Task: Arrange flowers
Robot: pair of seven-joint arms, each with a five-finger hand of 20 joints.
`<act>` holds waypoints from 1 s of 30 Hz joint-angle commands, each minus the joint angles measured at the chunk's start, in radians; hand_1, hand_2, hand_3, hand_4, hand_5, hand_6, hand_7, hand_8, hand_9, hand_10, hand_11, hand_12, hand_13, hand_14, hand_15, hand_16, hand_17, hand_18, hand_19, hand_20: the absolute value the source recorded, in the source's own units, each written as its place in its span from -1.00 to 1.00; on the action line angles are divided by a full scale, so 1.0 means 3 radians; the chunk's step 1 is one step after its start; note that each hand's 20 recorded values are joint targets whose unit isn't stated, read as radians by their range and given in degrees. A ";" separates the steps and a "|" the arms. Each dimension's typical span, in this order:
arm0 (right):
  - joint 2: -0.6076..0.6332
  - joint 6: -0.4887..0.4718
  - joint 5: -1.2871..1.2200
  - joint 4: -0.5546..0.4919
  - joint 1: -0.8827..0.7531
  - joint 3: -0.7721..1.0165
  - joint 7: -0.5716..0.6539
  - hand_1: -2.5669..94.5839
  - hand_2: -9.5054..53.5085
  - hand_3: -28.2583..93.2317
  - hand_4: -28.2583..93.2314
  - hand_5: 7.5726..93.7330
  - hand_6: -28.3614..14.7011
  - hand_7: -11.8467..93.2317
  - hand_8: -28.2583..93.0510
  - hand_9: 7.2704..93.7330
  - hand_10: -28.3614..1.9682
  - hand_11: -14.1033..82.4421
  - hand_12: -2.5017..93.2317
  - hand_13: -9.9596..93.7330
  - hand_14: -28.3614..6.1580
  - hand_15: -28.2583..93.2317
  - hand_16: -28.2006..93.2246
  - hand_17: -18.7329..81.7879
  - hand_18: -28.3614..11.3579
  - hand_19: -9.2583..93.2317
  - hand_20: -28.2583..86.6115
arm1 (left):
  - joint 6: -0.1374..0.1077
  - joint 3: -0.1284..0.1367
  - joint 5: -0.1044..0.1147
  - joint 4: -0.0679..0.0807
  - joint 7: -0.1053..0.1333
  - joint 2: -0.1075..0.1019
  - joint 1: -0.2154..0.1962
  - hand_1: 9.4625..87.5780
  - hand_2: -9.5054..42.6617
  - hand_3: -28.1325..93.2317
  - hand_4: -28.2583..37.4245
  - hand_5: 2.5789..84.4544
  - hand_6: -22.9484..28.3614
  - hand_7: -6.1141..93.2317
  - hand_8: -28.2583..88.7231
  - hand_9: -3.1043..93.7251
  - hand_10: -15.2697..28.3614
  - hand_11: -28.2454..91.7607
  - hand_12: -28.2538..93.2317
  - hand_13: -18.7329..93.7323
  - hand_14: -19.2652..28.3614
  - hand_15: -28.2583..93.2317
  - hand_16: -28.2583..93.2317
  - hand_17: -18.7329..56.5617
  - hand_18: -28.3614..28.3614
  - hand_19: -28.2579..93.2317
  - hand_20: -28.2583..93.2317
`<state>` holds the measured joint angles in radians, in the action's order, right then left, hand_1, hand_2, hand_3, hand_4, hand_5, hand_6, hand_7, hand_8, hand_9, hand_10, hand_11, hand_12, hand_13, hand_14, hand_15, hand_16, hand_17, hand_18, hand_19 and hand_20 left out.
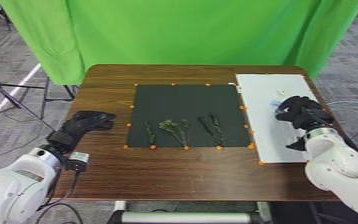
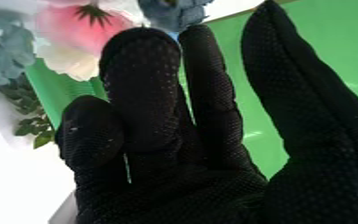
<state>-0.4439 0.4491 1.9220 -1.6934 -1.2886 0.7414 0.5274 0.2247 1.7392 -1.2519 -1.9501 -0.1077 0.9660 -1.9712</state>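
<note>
In the head view, my left hand (image 1: 90, 121) rests relaxed and open over the table's left side. My right hand (image 1: 302, 111) is over the white board (image 1: 269, 107) on the right, near small pale blue flowers (image 1: 276, 103). Green stems (image 1: 169, 126) with small blooms and thin dark-leaved stems (image 1: 216, 127) lie on the black mat (image 1: 189, 102). In the right wrist view, my right hand (image 2: 180, 185) is open, with nothing between thumb and fingers. Beyond its fingertips are a pink flower (image 2: 79, 31), a cream flower (image 2: 71, 60), grey-blue flowers (image 2: 2, 52) and green leaves (image 2: 31, 112).
Small orange markers (image 1: 244, 107) line the mat's edges on the brown wooden table (image 1: 167, 175). A green curtain (image 1: 189, 35) hangs behind the table. A small dark (image 1: 296, 145) part of my right hand shows against the white board, beside my right forearm.
</note>
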 commanded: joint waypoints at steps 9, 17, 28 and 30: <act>-0.0123 -0.0051 0.0070 0.0208 0.0260 -0.0355 0.0011 -0.09 -1.00 0.56 -0.74 0.20 0.35 -0.44 -0.64 0.29 0.00 -0.51 -0.55 0.84 0.39 0.34 -0.08 0.50 -0.17 0.98 0.16 | 0.0041 -0.0034 -0.0018 0.0027 0.0033 0.0048 0.0019 -0.45 -0.20 0.44 -0.83 0.11 0.15 -0.59 -0.64 0.07 0.47 -0.16 -0.40 0.01 0.68 -0.17 -0.59 -0.47 0.57 -0.14 -0.31; -0.0133 0.0170 0.0157 0.0272 0.0385 -0.0627 -0.0074 0.20 -1.00 0.43 -0.79 0.32 0.40 -0.41 -0.40 0.42 0.17 -0.46 -0.57 0.86 0.45 0.36 -0.08 0.52 -0.14 0.99 0.18 | 0.0022 -0.0014 -0.0013 0.0020 0.0044 0.0058 -0.0008 -0.45 -0.20 0.44 -0.83 0.12 0.16 -0.59 -0.64 0.07 0.47 -0.16 -0.40 0.01 0.69 -0.16 -0.59 -0.47 0.57 -0.14 -0.31; 0.0057 0.0547 0.0112 -0.0080 0.0762 -0.0733 -0.0191 0.36 -1.00 0.39 -0.77 0.62 0.44 -0.39 -0.41 0.74 0.24 -0.64 -0.31 0.91 0.51 0.38 -0.04 0.57 -0.13 1.00 0.27 | -0.0525 0.0281 0.0206 0.0028 0.0383 -0.0268 -0.0226 -0.44 -0.20 0.45 -0.84 0.14 0.16 -0.58 -0.65 0.11 0.48 -0.15 -0.40 0.04 0.69 -0.14 -0.60 -0.46 0.58 -0.13 -0.31; 0.0098 0.0482 -0.0016 -0.0246 0.0899 -0.0754 -0.0222 0.35 -1.00 0.40 -0.76 0.62 0.44 -0.39 -0.41 0.75 0.24 -0.64 -0.31 0.92 0.51 0.38 -0.04 0.57 -0.13 1.00 0.28 | -0.0718 0.0441 0.0353 0.0012 0.0441 -0.0320 -0.0335 -0.43 -0.21 0.44 -0.84 0.14 0.16 -0.58 -0.65 0.09 0.47 -0.15 -0.40 0.02 0.67 -0.17 -0.61 -0.44 0.56 -0.15 -0.32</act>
<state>-0.4645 0.6331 1.9580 -1.6260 -1.1121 0.4811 0.4824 0.1135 1.7392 -1.2301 -1.9419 -0.0158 0.9406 -1.9980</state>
